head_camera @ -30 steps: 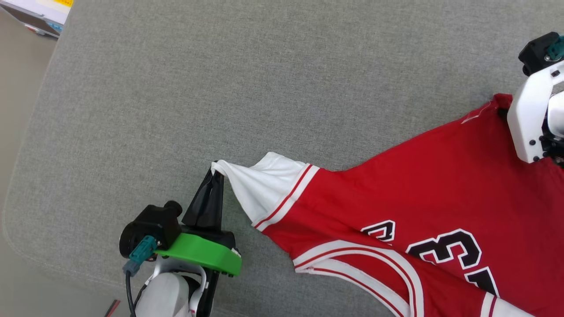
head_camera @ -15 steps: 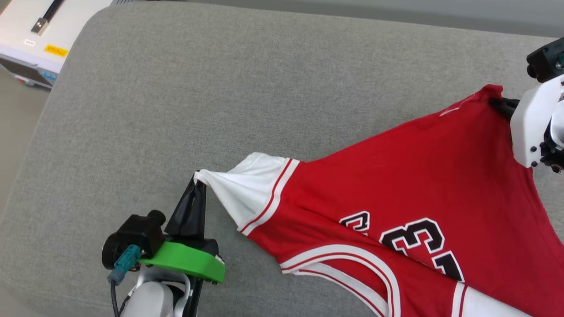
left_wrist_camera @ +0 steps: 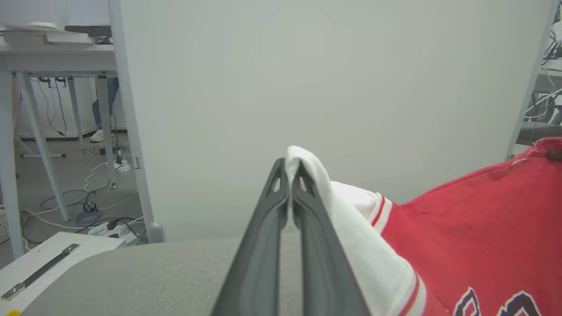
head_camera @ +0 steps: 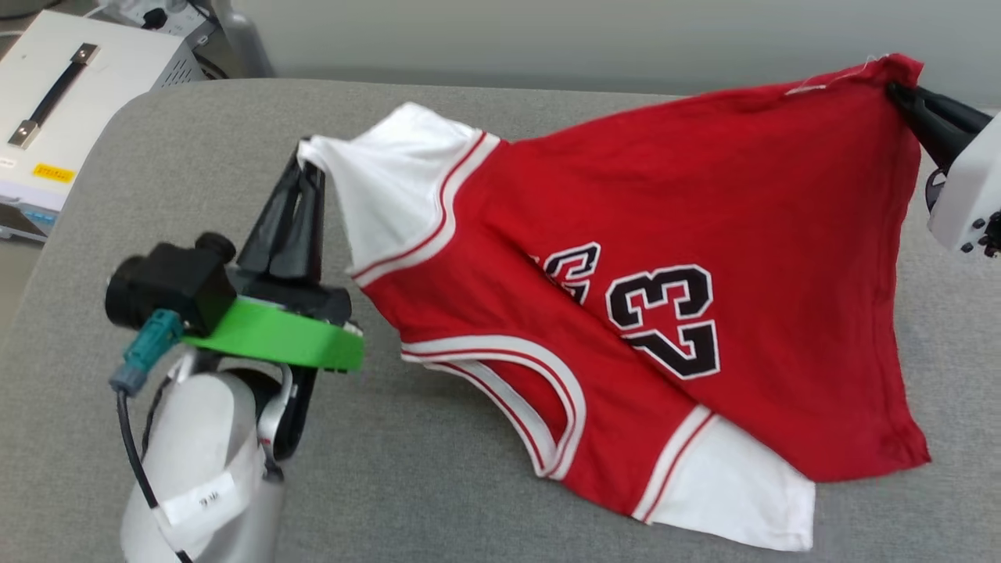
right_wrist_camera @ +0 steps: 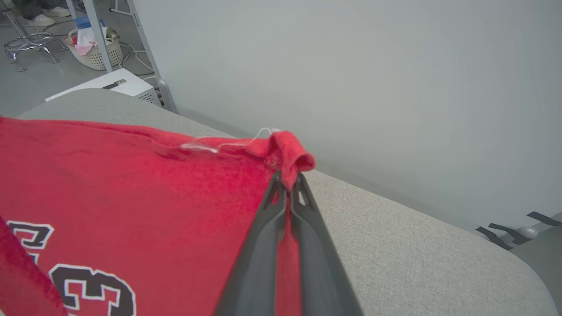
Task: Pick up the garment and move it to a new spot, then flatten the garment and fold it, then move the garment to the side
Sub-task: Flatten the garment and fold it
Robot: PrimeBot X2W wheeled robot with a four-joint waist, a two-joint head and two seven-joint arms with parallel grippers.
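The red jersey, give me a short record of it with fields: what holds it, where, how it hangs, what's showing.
garment: red jersey with white sleeves and striped trim
left gripper: shut on the edge of one white sleeve
right gripper: shut on a red corner
pose: stretched between both grippers, top edge raised, lower part draped on the grey cushion
showing: black numerals reading 23, facing the head camera
nearby: white box past the cushion's left edge
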